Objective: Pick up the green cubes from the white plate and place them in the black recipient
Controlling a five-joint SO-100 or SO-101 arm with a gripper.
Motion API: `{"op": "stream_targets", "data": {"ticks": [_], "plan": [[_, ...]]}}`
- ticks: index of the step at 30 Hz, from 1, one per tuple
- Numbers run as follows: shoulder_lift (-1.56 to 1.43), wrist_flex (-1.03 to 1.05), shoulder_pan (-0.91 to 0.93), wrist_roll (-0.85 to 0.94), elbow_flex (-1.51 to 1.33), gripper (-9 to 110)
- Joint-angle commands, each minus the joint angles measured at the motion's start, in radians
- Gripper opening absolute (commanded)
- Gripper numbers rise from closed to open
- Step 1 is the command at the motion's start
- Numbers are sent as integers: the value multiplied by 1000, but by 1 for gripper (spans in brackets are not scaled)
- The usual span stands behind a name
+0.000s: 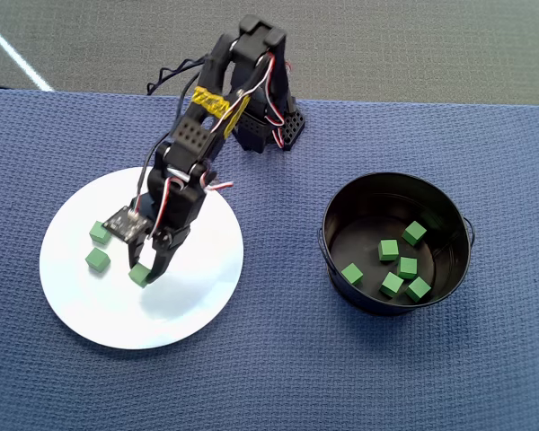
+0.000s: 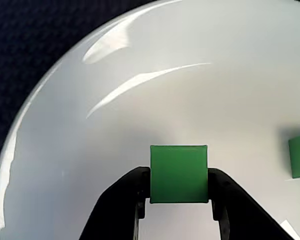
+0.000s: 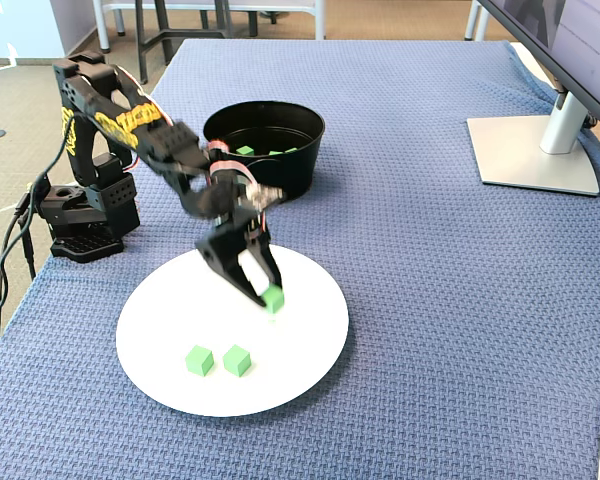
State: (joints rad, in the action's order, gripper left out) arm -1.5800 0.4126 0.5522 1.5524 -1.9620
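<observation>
The green cube [image 2: 179, 173], low centre in the wrist view, sits clamped between your gripper [image 2: 179, 192] fingers above the white plate [image 2: 140, 100]. Judged light, rigid and flat-sided: grip opposite faces squarely. Two cubes [image 1: 98, 246] remain at frame left.

Blue textured cloth [image 3: 430, 300] covers the bench, a monitor stand with a flat silver base [image 3: 530, 150] sits at the far right of the fixed view, chair or stool legs [image 3: 170, 25] stand on the floor beyond the far edge.
</observation>
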Motion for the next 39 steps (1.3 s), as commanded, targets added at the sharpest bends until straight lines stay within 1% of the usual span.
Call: {"op": "stream_targets", "data": {"ticks": [1, 4, 6, 11, 14, 17, 20, 23, 24, 28, 32, 36, 37, 39], "plan": [[-212, 107, -46, -43, 43, 0], [-357, 222, -117, -135, 29, 0], [-457, 301, -189, -242, 17, 0], [-646, 476, -442, -640, 34, 0], [-681, 575, -615, -871, 107, 0], [-657, 595, -767, -1052, 156, 0], [-571, 538, -876, -1193, 178, 0], [-437, 469, -959, -1319, 219, 0], [-301, 465, -1026, -1384, 293, 0], [-138, 449, -1140, -1428, 360, 0], [-64, 469, -1218, -1460, 400, 0], [-58, 471, -1252, -1466, 387, 0], [-55, 494, -1255, -1466, 399, 2], [-54, 538, -1259, -1450, 419, 24]]}}
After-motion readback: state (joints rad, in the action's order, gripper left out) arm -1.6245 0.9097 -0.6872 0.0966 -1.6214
